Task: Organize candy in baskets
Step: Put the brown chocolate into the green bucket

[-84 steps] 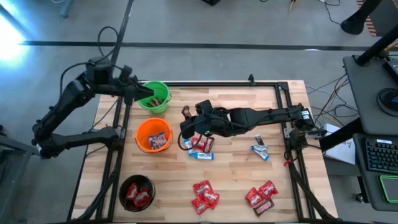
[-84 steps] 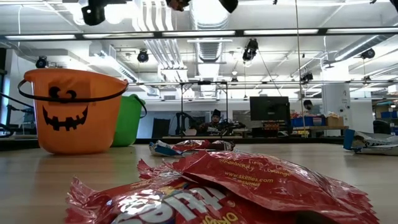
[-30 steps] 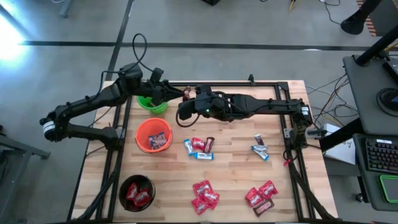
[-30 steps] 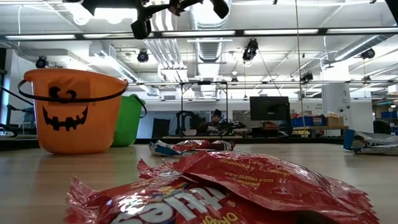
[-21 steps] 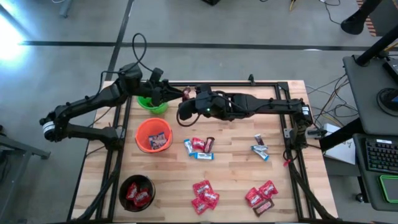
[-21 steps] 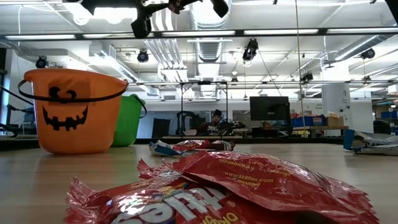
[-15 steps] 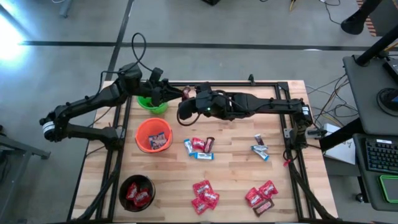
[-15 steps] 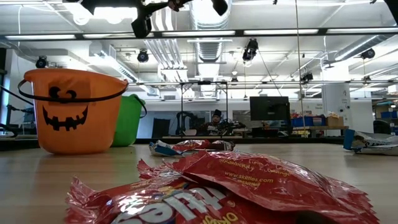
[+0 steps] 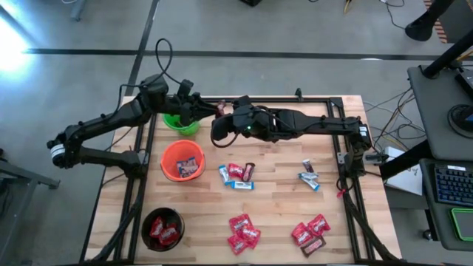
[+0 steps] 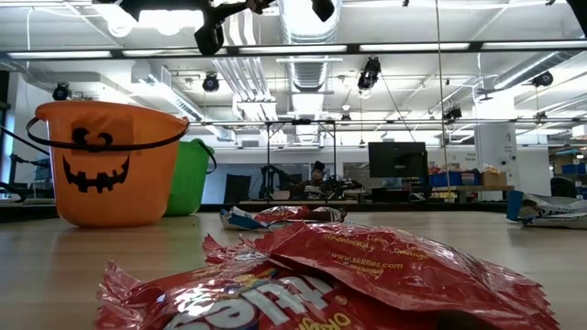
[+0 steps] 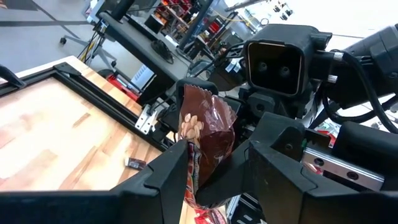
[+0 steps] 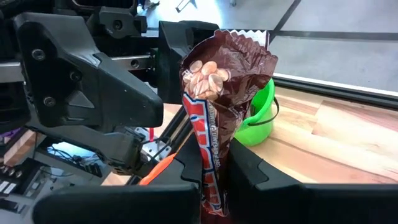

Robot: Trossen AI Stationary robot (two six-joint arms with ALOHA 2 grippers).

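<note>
A dark brown candy (image 12: 227,81) is held up over the table's far edge, beside the green basket (image 9: 177,124), with my right gripper (image 12: 211,186) shut on it. My left gripper (image 11: 217,168) reaches in level from the table's left and is open. Its two fingers stand on either side of the candy's (image 11: 208,134) free upper part. The orange basket (image 9: 182,160) and the black basket (image 9: 162,227) stand on their bases along the table's left side. More candy (image 9: 236,175) lies loose on the wood. My right gripper pinches the brown candy's lower end (image 12: 208,177) between its two fingers, coming from the table's right and slanting a little down. The candy sticks out past the fingertips toward my left gripper, lifted clear of the table. My left gripper: one finger (image 11: 168,177) lies right against the wrapper's side; I cannot tell whether it touches.
Red candy lies in the black basket, and a few pieces in the orange one. Loose groups lie at the table's right (image 9: 310,176) and along the near edge (image 9: 242,233) (image 9: 310,233). A black frame rail (image 9: 295,98) runs along the far edge.
Over the last second nothing has visibly changed. Before that, my right gripper carried the brown candy from the table's middle toward the far edge. Meanwhile my left gripper swung from over the green basket toward the candy.
</note>
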